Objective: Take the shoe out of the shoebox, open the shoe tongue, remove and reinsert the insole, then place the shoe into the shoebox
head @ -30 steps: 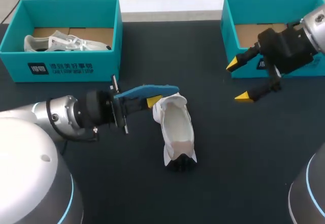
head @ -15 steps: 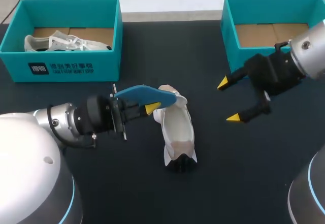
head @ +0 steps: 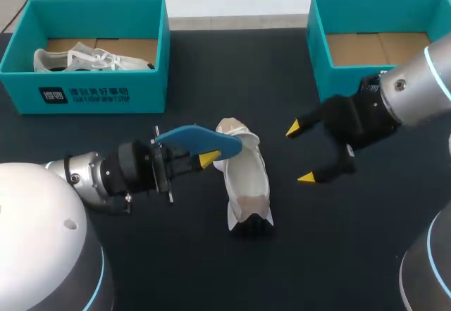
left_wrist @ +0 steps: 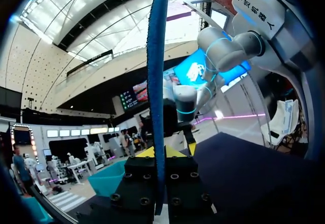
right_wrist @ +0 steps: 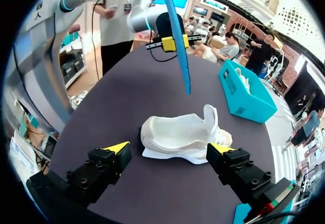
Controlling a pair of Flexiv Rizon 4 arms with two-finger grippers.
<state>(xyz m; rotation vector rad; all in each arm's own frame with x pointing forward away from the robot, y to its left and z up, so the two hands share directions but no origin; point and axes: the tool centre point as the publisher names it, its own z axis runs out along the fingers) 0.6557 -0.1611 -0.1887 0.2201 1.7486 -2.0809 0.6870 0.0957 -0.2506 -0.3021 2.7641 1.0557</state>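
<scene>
Shoe (head: 248,184) out at mid-desk, insole (head: 201,137) out too, pinched in our left gripper (head: 206,157) just over the shoe. Right gripper (head: 299,154) spread wide, empty, nearby. Reinserting and boxing remain, we reckon.

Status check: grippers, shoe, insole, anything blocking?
Left gripper shut on blue insole, held above white shoe. Right gripper open, beside shoe, not touching. Shoe on table, insole not yet back in. Nothing between right gripper and shoe.
</scene>
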